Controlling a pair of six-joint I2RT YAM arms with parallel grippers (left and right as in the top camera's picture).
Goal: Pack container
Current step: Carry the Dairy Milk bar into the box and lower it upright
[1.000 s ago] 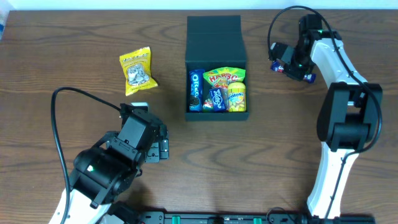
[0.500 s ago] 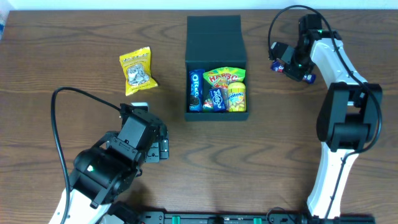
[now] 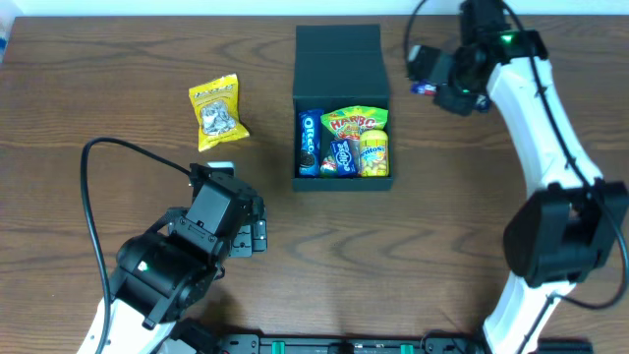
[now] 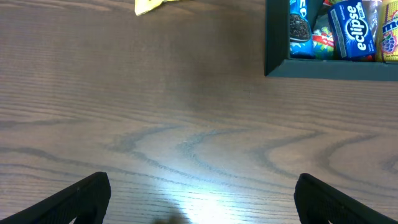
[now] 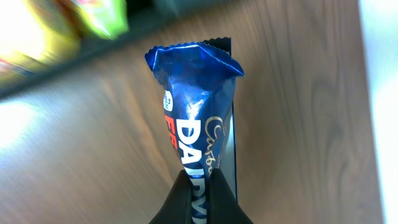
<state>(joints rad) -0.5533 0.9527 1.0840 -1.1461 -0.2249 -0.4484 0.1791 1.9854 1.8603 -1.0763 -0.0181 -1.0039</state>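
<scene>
**A:** Biggest first: brown wood-grain table [image 3: 118,59]. Next?

**B:** Next, the container [image 3: 338,44], dark and square. Stands open at mid-table, toward the far edge, with the flap lid laid back flat behind it.

**A:** And the left gripper [image 3: 257,236]?

**B:** Released. Spread wide, with nothing between the fingers [image 4: 87,194]. Set over bare wood, in front of the container and off to its left, well apart from it.

**A:** The right gripper [image 5: 200,186]?

**B:** Clenched on a blue snack bar [image 5: 196,106], pinched around its middle, with both ends sticking out past the fingertips. Held over the table just beside the far right corner of the container, outside the box.

**A:** Anything loose on the wood?

**B:** Only a yellow snack packet [image 3: 216,111], lying flat to the left of the container, apart from it.

**A:** Down to the small stuff, then. Inside the box?

**B:** Filled side by side: an Oreo pack [image 3: 309,141] along the left wall, a Haribo bag [image 3: 354,123] toward the back, an Eclipse pack [image 3: 344,155] in the middle, and a yellow jar [image 3: 374,153] against the right wall.
</scene>
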